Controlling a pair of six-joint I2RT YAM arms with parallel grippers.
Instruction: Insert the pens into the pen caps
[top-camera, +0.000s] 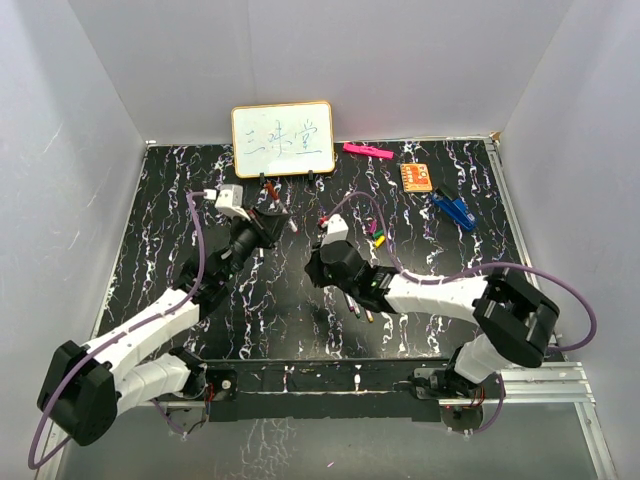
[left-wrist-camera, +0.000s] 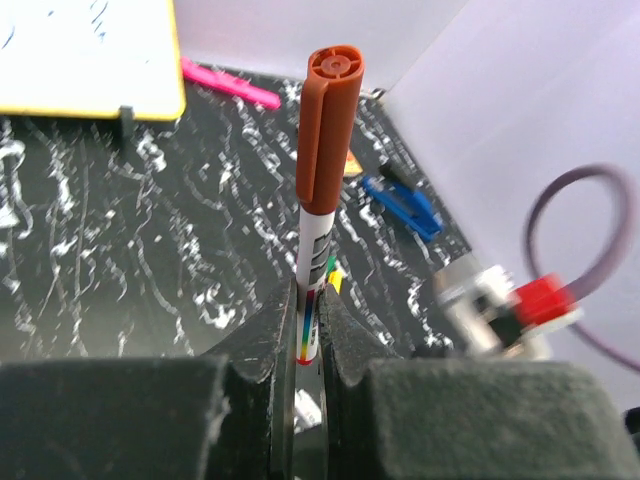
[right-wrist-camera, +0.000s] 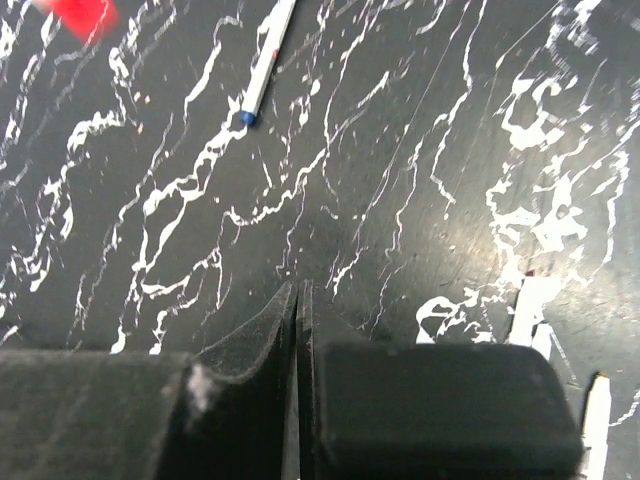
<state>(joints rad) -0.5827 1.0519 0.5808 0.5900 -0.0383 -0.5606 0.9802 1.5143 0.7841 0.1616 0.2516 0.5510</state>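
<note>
Pinching a white pen (left-wrist-camera: 316, 235) low on its barrel, the left claw (left-wrist-camera: 307, 310) is holding it just in front of the whiteboard (top-camera: 283, 140). A brown cap (left-wrist-camera: 330, 125) is already sitting on the far end, which is pointing away from the fingers. Farther out from the whiteboard, the right claw (right-wrist-camera: 298, 300) is hanging pressed together and gripping nothing.

A blue-tipped pen (right-wrist-camera: 266, 62) is lying flat ahead of that claw and a little to its left, long axis slanting away from the jaws. The right arm looks the nearer for it, with nothing lying between.

- loose pens (top-camera: 357, 302): lying under the right forearm, well out from the whiteboard
- loose caps (top-camera: 378, 238): sitting out from the whiteboard's right corner
- pink highlighter (top-camera: 367, 151) and blue clip (top-camera: 455, 208): lying off the whiteboard's right side, out of the way
</note>
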